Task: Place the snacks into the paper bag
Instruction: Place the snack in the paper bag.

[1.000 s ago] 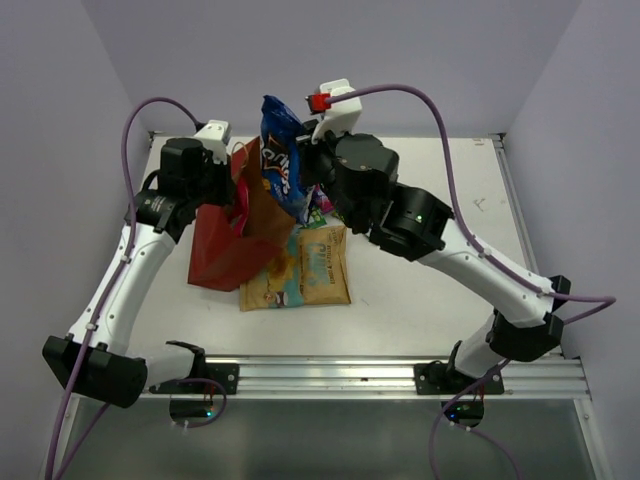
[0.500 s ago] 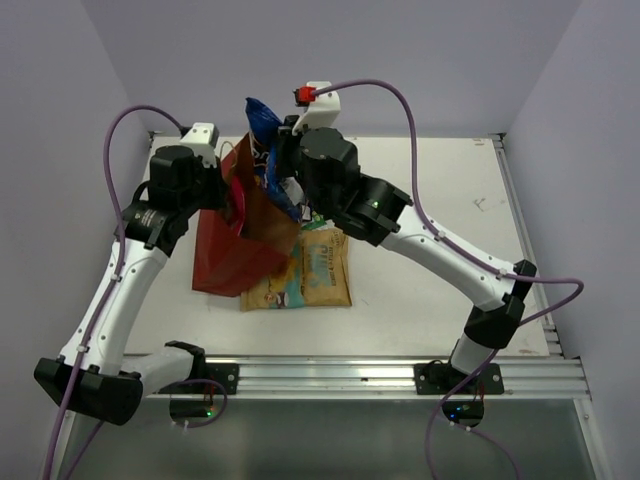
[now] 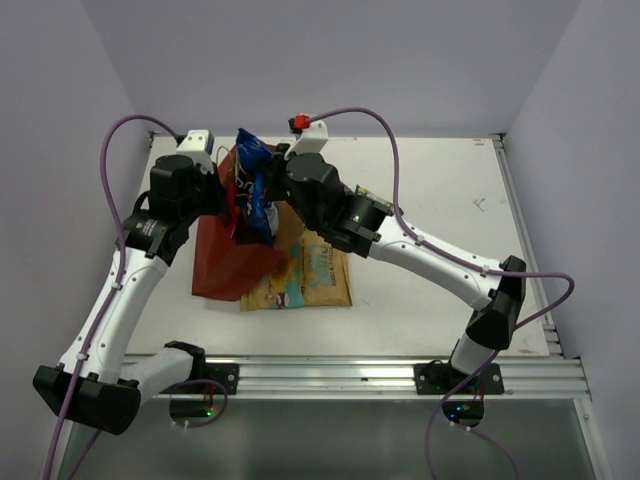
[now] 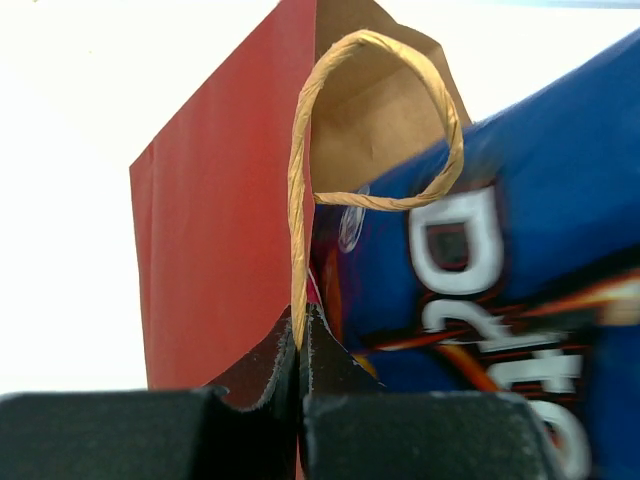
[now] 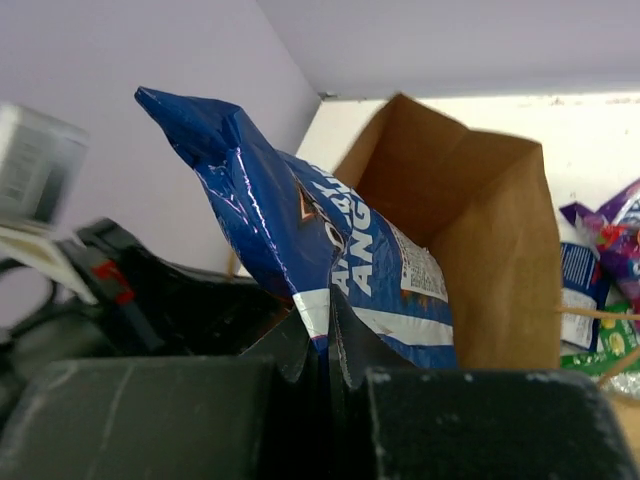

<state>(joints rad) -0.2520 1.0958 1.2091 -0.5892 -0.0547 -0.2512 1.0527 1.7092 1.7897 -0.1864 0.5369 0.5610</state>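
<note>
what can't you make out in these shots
Inside of the paper bag: top view, the blue packet and right arm cover its mouth.
Lower end of the blue packet: right wrist view, behind the right claw.
Print on the blue packet: left wrist view, blurred, cut by the right edge.
The small packets: right wrist view, cut by the right edge; top view, under the right arm.

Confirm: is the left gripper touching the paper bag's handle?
Touching. Left wrist view: the left gripper is shut on the tan loop handle of the paper bag.
</note>
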